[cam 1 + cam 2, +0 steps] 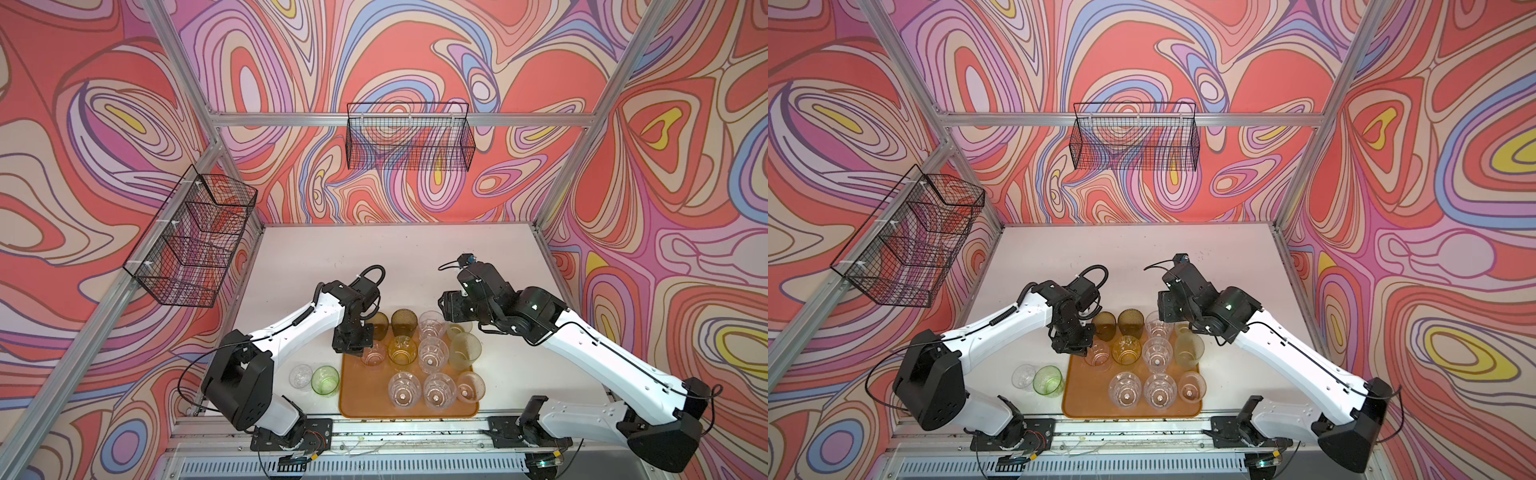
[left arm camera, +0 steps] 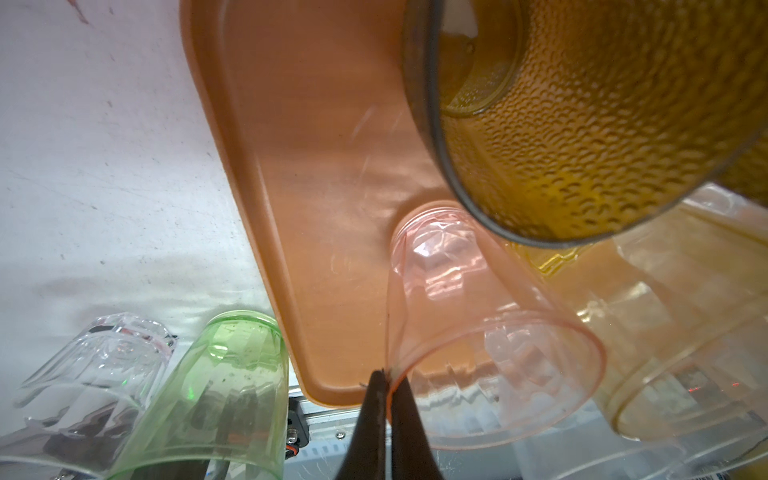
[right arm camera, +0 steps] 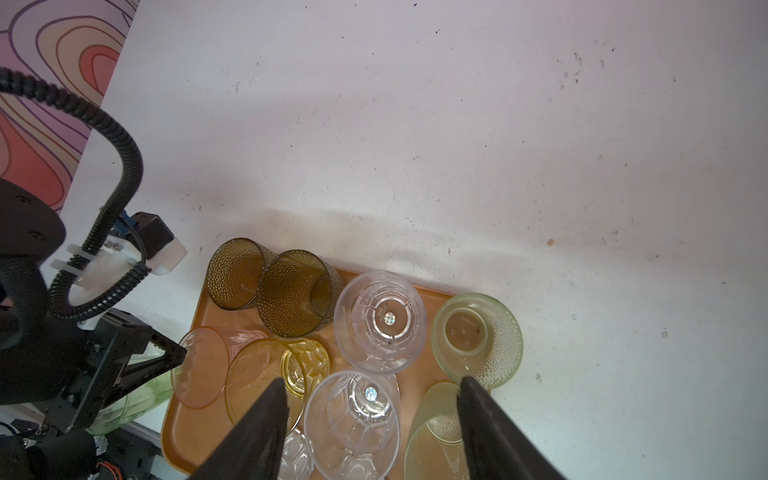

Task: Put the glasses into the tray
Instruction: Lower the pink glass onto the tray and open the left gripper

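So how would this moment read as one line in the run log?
left jaws: shut on pink glass rim, over tray | right jaws: open, empty | off tray: green glass, clear glass

- An orange-brown tray [image 1: 361,399] is seen at the near edge of the white table [image 1: 374,249].
- Tumblers [image 1: 432,355] are stood on it in rows (clear, amber, olive-brown, pale green, pink).
- A clear tumbler [image 1: 300,376] and a bright green tumbler [image 1: 325,380] are set on the table just beside the tray's left rim.
- The left gripper [image 1: 353,347] is held over the tray's far left corner, against a pale pink tumbler [image 1: 372,354].
- The right gripper [image 1: 446,316] is held above the far right tumblers.
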Action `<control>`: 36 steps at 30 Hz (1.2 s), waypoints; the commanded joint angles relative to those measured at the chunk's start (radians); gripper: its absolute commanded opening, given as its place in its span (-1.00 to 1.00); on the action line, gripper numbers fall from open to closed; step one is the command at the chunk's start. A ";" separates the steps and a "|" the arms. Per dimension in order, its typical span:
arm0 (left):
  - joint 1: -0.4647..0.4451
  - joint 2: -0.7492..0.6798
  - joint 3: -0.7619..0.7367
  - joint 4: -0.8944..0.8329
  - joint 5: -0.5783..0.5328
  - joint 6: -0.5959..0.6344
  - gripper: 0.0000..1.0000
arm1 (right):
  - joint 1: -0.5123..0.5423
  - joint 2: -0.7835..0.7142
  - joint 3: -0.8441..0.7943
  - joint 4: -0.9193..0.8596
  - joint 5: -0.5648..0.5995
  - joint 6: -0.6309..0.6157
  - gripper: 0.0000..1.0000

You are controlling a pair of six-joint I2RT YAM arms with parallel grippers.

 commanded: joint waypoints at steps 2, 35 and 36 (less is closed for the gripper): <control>-0.014 0.020 -0.009 -0.008 -0.022 -0.019 -0.98 | -0.003 -0.013 -0.013 0.006 -0.004 -0.004 0.34; -0.029 -0.032 0.107 -0.131 -0.098 -0.006 -0.34 | -0.003 -0.013 -0.010 0.007 -0.010 -0.008 0.34; -0.029 -0.038 0.118 -0.143 -0.107 -0.004 -0.34 | -0.003 -0.016 -0.011 0.008 -0.010 -0.009 0.34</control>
